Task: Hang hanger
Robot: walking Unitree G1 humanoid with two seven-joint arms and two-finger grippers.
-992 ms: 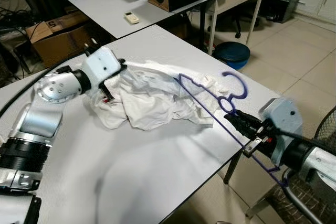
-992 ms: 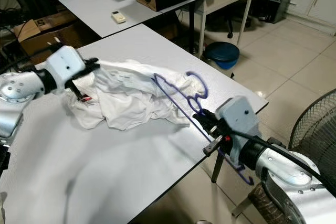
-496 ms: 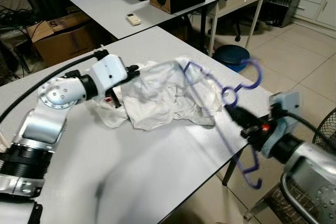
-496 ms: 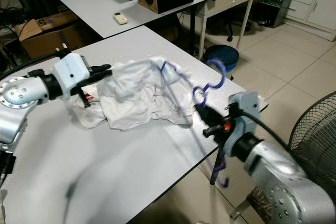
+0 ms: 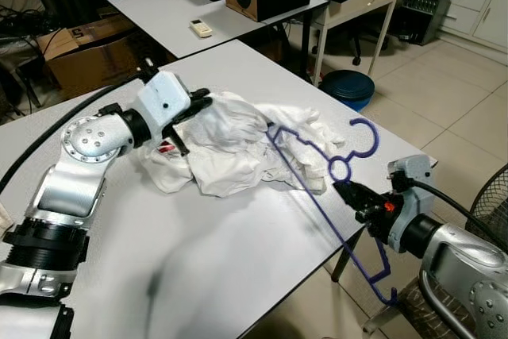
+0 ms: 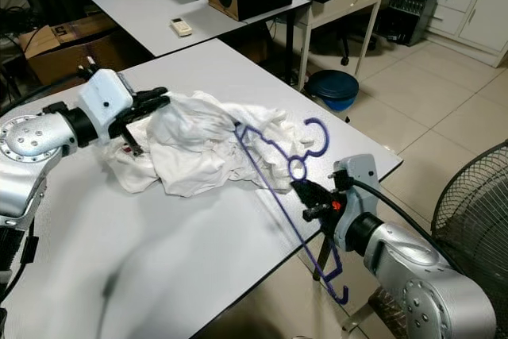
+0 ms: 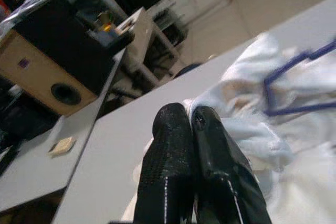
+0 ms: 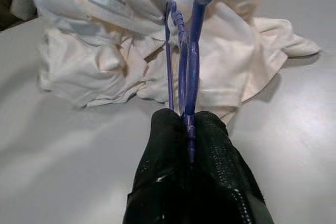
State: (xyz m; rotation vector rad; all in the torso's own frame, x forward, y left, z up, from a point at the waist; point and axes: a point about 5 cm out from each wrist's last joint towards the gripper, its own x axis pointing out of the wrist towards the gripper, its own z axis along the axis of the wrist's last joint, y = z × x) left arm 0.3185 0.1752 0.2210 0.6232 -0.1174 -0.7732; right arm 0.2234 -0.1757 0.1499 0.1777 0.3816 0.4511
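- Your right gripper (image 5: 355, 195) is clamped on the purple hanger (image 5: 317, 172) just below its hook, at the near table (image 5: 198, 275) corner.
- The hanger's long axis runs from that grip up-left toward the white shirt (image 5: 238, 144); its far shoulder touches the cloth, its near end hangs past the edge.
- Your left gripper (image 5: 194, 105), nearer the shirt, pinches a fold shut.

Gripper (image 8: 188, 129) clamped on purple hanger (image 8: 185, 64); hanger's far end pokes into white shirt (image 8: 110, 40) on table (image 8: 63, 171).
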